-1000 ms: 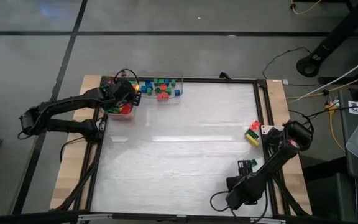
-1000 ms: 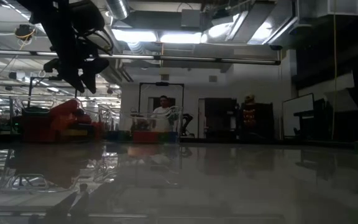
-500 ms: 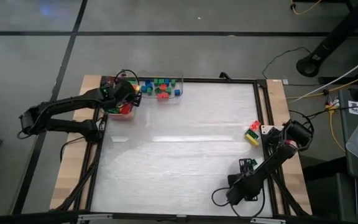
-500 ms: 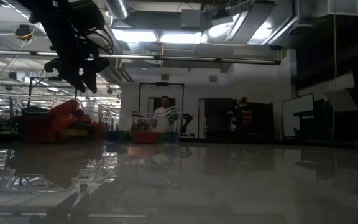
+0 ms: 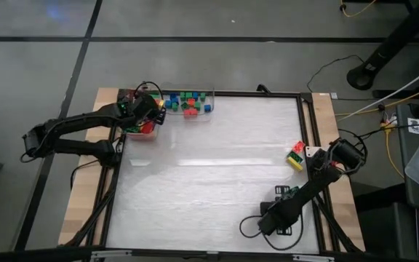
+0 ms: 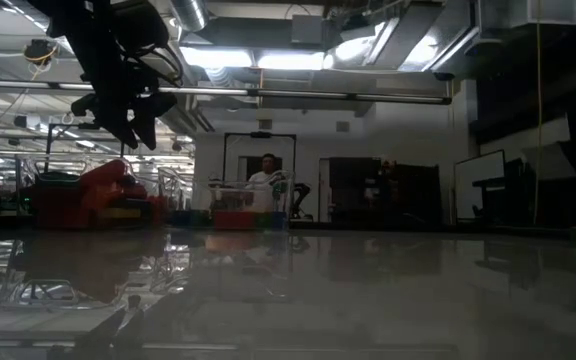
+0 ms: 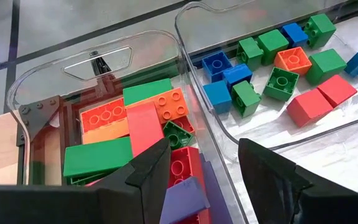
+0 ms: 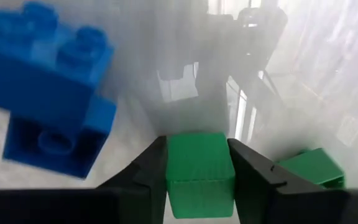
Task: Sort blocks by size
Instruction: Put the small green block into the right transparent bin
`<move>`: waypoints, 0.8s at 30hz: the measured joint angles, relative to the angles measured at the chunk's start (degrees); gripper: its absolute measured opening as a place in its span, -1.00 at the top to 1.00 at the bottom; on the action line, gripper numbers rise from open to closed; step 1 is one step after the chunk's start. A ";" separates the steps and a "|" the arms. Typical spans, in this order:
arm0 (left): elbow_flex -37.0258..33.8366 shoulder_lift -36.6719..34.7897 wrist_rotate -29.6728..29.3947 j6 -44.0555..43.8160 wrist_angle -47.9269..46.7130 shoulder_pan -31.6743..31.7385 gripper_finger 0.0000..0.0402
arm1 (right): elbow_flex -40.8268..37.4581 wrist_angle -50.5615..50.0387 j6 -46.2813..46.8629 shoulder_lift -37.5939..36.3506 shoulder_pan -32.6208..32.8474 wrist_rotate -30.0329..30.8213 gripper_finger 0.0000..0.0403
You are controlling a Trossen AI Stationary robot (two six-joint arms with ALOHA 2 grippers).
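At the far left, my left gripper (image 5: 151, 116) (image 7: 204, 149) hangs open above a clear tray (image 7: 27, 99) of longer blocks in red, orange, green and purple; a purple block (image 7: 185, 196) lies in the pile below its fingers. Beside it, a second clear tray (image 5: 188, 102) (image 7: 194, 15) holds short square blocks in blue, green, red and orange. At the near right, my right gripper (image 5: 269, 218) (image 8: 197, 146) points down at the table, shut on a small green block (image 8: 199, 168). A blue block (image 8: 48, 87) and another green block (image 8: 309, 165) lie close by. My right gripper pinches the small green block by two opposite side faces (image 8: 171, 171) between its two fingers. The fingers come from above, pointing steeply down. I cannot tell whether the block rests on the table or hangs clear.
A red, a green and a yellow block (image 5: 295, 154) sit together at the table's right edge. A dark metal frame (image 5: 304, 131) rims the white table top, whose middle (image 5: 209, 167) is bare. A person (image 6: 265, 172) stands far behind the table.
My right arm's hand has shifted a little toward the table's left edge and sunk lower over the blocks at the near right.
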 joint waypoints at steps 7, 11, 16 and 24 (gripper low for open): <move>0.00 0.00 0.00 -0.02 0.00 0.00 0.11 | 0.65 0.12 -4.37 0.00 -5.43 5.50 0.28; 0.00 0.00 0.00 -0.02 0.00 0.00 0.11 | 2.37 1.00 -10.96 0.02 -10.66 16.37 0.24; 0.00 0.00 0.00 -0.04 0.01 0.00 0.11 | 3.63 6.84 -23.86 0.02 -18.95 29.65 0.34; 0.00 0.00 0.00 -0.04 0.01 0.00 0.11 | 3.67 34.74 -45.57 0.02 -36.74 37.79 0.25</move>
